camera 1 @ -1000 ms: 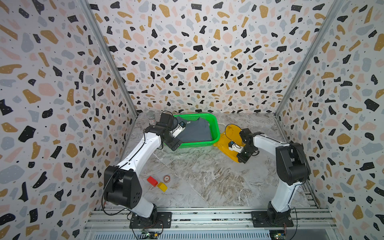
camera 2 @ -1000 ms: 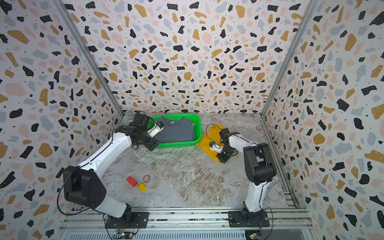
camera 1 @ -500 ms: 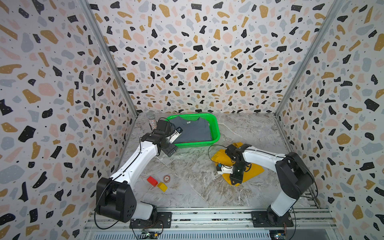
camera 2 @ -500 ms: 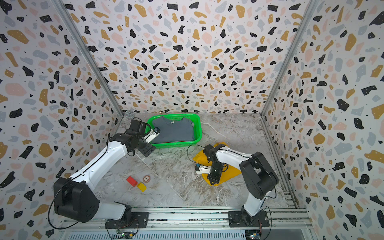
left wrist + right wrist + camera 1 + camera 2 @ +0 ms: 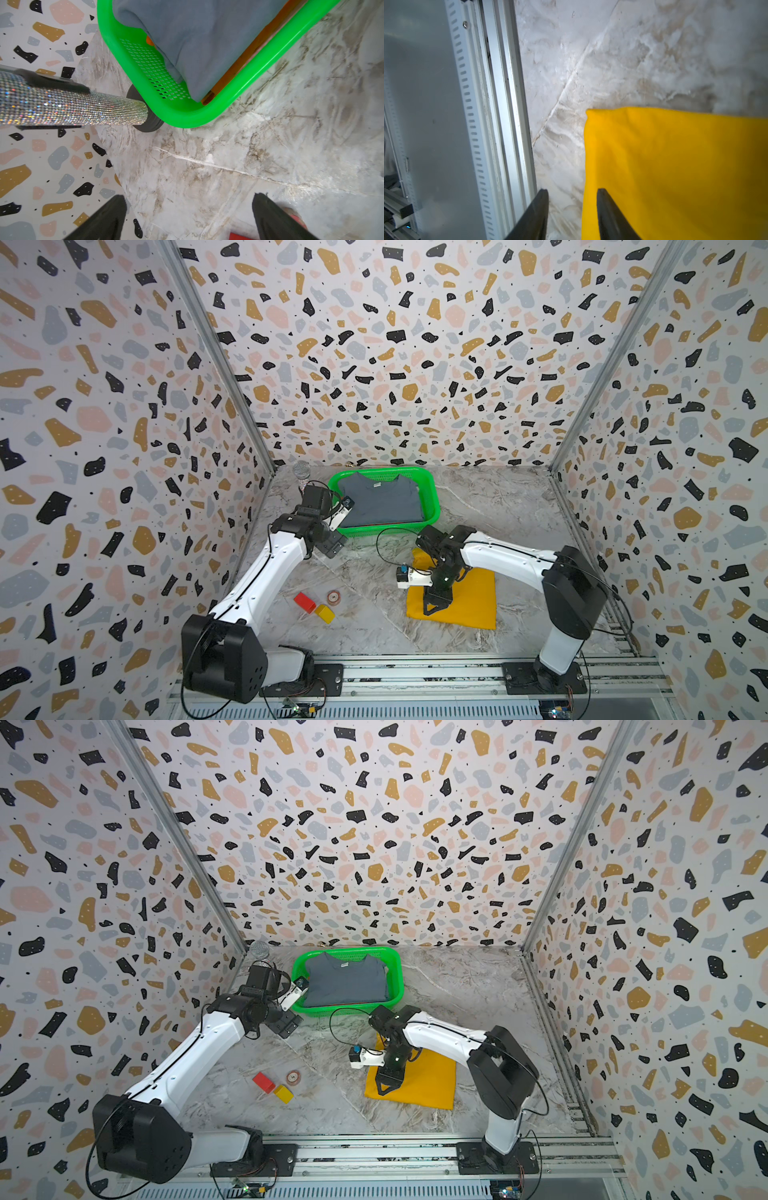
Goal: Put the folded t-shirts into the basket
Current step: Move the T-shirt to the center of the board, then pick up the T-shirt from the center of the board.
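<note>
The green basket point(image 5: 433, 506) point(image 5: 400, 986) stands at the back centre in both top views. A slate grey-blue folded t-shirt point(image 5: 380, 502) point(image 5: 347, 984) lies on top inside it. The left wrist view shows an orange t-shirt's edge point(image 5: 247, 54) under the grey one point(image 5: 197, 37). A mustard yellow t-shirt point(image 5: 469, 601) point(image 5: 428, 1085) point(image 5: 675, 166) lies flat on the table in front. My right gripper point(image 5: 434, 608) point(image 5: 572, 191) is open, one finger over the yellow cloth's edge and one over bare table. My left gripper point(image 5: 330, 545) point(image 5: 189, 218) hangs wide open beside the basket's front left corner, holding nothing.
A glittery microphone point(image 5: 301, 471) point(image 5: 72, 108) stands against the basket's left side. A red block point(image 5: 304, 601), a yellow block point(image 5: 324, 613) and a small round token point(image 5: 333, 596) lie front left. An aluminium rail point(image 5: 415, 668) point(image 5: 500, 104) runs along the front edge.
My right gripper dragged the yellow t-shirt from beside the basket toward the front of the table, then opened off it. My left arm pulled back from the basket to its front left corner.
</note>
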`<move>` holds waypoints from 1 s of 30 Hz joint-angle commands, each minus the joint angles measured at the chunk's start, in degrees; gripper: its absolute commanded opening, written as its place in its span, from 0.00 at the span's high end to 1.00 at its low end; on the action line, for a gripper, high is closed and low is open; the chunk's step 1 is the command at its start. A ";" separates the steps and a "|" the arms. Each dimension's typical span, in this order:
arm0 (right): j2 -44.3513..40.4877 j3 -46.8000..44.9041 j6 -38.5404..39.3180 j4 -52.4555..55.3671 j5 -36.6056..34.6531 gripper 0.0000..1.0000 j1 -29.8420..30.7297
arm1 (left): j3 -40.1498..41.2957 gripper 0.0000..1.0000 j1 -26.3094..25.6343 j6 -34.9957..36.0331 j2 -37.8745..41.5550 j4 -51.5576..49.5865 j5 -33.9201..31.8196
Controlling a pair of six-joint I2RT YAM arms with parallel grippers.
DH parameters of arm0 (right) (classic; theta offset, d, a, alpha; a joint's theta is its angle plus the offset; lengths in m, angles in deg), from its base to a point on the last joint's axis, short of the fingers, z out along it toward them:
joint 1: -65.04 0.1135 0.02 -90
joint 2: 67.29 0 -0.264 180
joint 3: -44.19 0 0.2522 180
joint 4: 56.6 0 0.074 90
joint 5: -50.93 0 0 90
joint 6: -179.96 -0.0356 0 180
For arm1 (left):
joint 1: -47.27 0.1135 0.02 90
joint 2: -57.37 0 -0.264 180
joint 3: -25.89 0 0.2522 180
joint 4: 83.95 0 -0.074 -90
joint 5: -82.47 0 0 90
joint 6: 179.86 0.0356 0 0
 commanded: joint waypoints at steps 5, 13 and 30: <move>-12.77 -8.27 0.60 2.54 -5.13 0.45 -14.30 | 1.41 0.07 -0.61 -3.38 1.16 -0.69 23.80; -11.90 -6.60 -6.30 1.32 -13.41 0.27 -31.86 | -5.24 0.07 -11.36 -4.65 -10.76 -2.31 30.13; 3.87 -2.14 -16.94 -8.29 -13.48 0.07 -39.14 | -20.17 0.10 -26.28 -11.34 -34.31 0.77 20.50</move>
